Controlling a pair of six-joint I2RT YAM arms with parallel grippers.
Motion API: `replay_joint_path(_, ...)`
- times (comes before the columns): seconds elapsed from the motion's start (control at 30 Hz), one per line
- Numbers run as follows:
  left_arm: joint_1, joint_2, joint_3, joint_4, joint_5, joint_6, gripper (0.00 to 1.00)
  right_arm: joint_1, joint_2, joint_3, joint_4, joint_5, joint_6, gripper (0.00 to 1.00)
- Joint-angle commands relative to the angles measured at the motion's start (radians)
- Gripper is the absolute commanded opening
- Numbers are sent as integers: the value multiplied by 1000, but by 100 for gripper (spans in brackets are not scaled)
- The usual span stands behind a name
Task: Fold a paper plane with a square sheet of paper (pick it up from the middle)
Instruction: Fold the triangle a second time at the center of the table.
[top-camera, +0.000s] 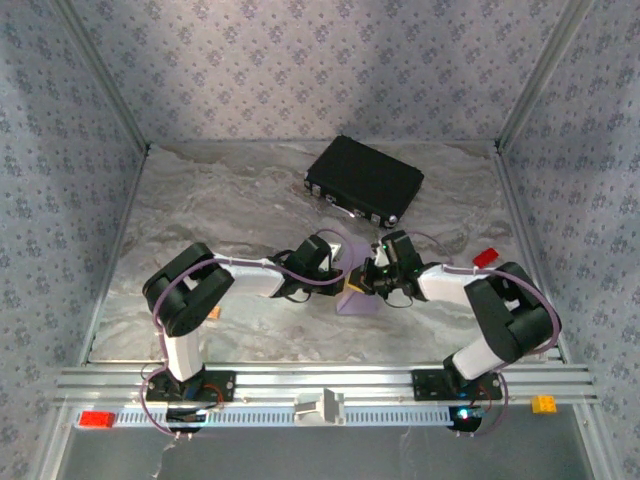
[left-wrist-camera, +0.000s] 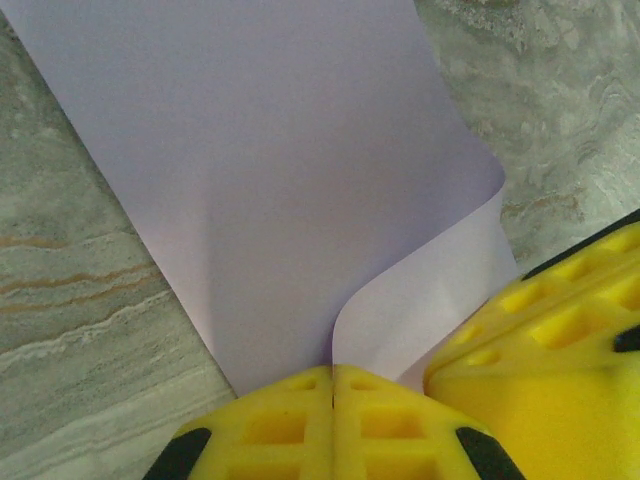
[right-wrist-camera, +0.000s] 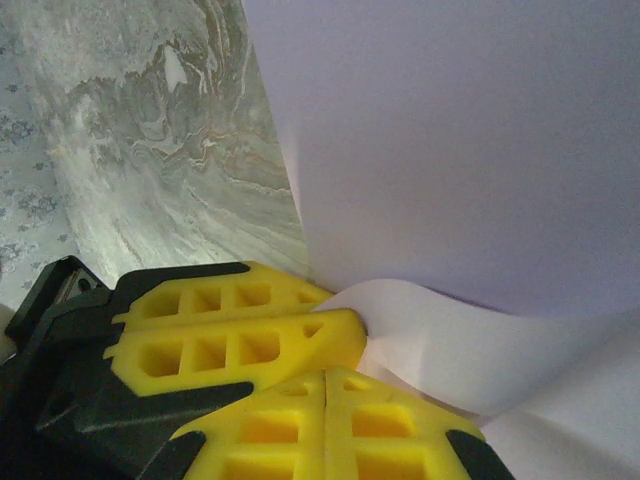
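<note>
The left gripper (left-wrist-camera: 332, 378) is pressing its yellow fingers tightly together, with no gap showing along the seam between them, and it is pinching the square sheet of paper (left-wrist-camera: 300, 170) where the sheet's near edge runs into the fingertips. Just to the right of that pinch a flap of the pale lilac paper is curling upward and bending over toward the neighbouring fingers. The right gripper (right-wrist-camera: 328, 378) is likewise squeezing its fingers flat against each other, but the same curled fold is passing into the left gripper's tips, so it is not gripping the sheet. In each wrist view the other arm's yellow fingers are sitting just beside the camera's own, nearly touching (the two grippers' tips are lying very close together at one edge of the paper). Beyond the fingers, the rest of the sheet is spreading out broad, plain and unmarked, with a soft shadow running down its middle, and it is covering part of the grey marbled table (left-wrist-camera: 80, 300). From above, the two arms are reaching inward from their bases and meeting tip to tip near the middle of the table, with lilac paper showing on both the far and the near side of the fingers. Farther back, well apart from the grippers, a black case (top-camera: 364, 181) is lying at an angle, and a small red block (top-camera: 485, 257) is resting near the table's right edge.
</note>
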Motion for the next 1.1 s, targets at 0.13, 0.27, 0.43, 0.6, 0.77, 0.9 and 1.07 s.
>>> replay_joint_path(0.13,6,30,12,-15,9,-1,0,-8,30,-32,10,7,-3,2)
replay_joint_path(0.27,7,33,14,-19,11,2,0,-26,41,-75,15,16,-13,2)
replay_joint_path(0.43,7,36,15,-27,13,6,0,-42,41,-92,32,5,-10,2)
replay_joint_path(0.6,6,34,13,-30,12,5,0,-46,-4,-49,-1,-4,-11,3)
replay_joint_path(0.77,7,29,13,-35,11,6,0,-78,7,0,-16,-19,-38,3)
replay_joint_path(0.9,6,25,8,-36,9,7,0,-104,48,-10,-12,-20,-53,3)
replay_joint_path(1.07,6,24,2,-31,7,5,0,-129,78,-60,-27,10,-72,3)
